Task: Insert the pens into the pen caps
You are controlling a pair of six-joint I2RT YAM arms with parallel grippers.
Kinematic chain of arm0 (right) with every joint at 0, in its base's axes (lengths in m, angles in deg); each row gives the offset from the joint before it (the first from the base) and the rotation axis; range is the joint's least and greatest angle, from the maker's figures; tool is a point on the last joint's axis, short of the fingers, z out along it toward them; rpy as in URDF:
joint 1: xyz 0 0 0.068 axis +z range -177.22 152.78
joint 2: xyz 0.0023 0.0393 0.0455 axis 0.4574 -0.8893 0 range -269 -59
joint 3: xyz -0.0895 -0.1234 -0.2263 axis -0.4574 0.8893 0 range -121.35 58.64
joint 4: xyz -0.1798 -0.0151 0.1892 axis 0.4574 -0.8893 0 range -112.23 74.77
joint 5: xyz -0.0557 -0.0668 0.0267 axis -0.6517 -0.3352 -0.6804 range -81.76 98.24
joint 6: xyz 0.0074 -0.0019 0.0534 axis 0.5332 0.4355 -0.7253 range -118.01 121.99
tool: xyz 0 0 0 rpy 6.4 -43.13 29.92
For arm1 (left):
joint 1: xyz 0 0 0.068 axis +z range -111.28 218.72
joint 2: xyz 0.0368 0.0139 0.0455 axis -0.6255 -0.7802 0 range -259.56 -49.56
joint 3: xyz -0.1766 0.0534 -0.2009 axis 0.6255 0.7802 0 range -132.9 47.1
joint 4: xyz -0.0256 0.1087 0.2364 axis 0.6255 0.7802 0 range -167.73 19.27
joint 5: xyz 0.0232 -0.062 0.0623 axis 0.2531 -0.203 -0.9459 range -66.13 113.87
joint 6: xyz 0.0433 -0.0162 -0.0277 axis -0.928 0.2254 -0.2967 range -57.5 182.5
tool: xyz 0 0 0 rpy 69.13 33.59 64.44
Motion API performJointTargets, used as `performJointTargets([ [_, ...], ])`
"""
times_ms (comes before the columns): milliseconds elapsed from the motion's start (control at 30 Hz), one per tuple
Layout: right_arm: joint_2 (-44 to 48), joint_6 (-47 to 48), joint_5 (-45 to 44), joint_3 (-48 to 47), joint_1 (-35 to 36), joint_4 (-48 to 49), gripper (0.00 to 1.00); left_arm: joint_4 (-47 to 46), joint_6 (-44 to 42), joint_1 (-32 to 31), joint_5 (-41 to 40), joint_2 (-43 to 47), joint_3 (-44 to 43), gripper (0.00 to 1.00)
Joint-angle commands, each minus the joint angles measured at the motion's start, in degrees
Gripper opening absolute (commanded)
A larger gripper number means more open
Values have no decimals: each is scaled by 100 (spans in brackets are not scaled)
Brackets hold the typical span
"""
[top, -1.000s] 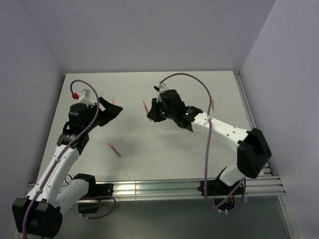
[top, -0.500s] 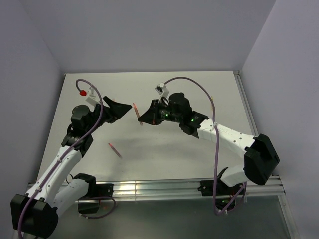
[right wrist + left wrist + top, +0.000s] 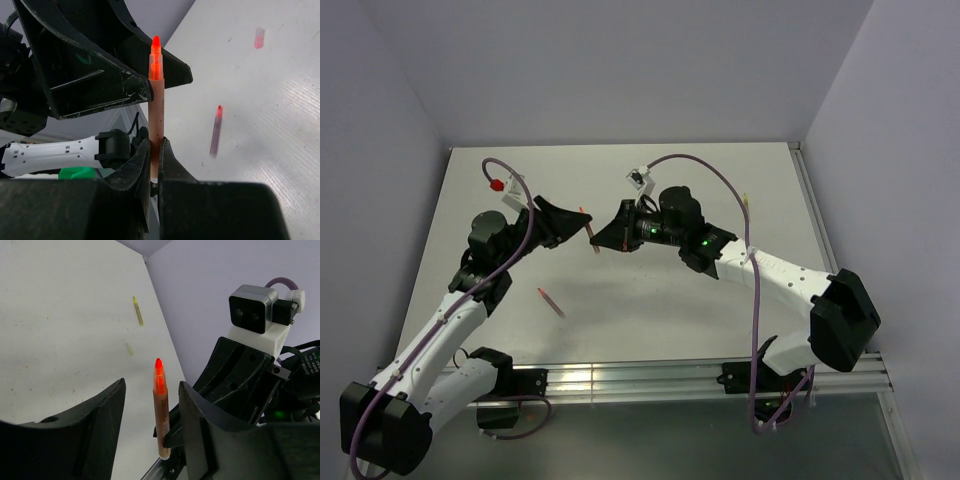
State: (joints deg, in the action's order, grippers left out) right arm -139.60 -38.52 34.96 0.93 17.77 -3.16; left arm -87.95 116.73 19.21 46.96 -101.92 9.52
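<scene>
White matte table point(image 3: 670, 300) carries all the loose parts. Right tool point(image 3: 155, 142) is clenched on the lower barrel of a pale tan pen with bright orange-red tip point(image 3: 155, 112). It is held off the table, tip pointing into the left tool point(image 3: 151, 385). Left tool is half open and grips nothing. The pen tip stands between its black fingers point(image 3: 95, 435); can't tell if it touches either.

A slim red pen point(image 3: 550, 301) lies flat on the table near the left arm, well apart from both tools. A slim tan-olive pen point(image 3: 137, 310) lies flat near the table's right edge.

Left wrist view only: a short pale yellow-green cap point(image 3: 129, 348), flat on the table near the tan-olive pen, not touching it.

Right wrist view only: a short pale pink cap point(image 3: 259, 37), flat, no pen in it, apart from the red pen.
</scene>
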Motion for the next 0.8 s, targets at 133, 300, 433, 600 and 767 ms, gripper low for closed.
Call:
performJointTargets([
  [133,-44,-45,193,-179,45,322,0,-446,52,-36,196,6,-21,42],
  [300,-79,-1,167,-214,45,234,0,-455,26,-44,284,-3,-82,14],
  [433,-70,78,114,-249,53,129,0,-446,25,-62,275,85,-56,0],
  [600,-114,157,44,-337,53,41,14,-393,34,-80,205,217,-30,0],
  [767,-219,298,-79,-486,124,-144,28,-446,69,-106,204,226,14,0],
])
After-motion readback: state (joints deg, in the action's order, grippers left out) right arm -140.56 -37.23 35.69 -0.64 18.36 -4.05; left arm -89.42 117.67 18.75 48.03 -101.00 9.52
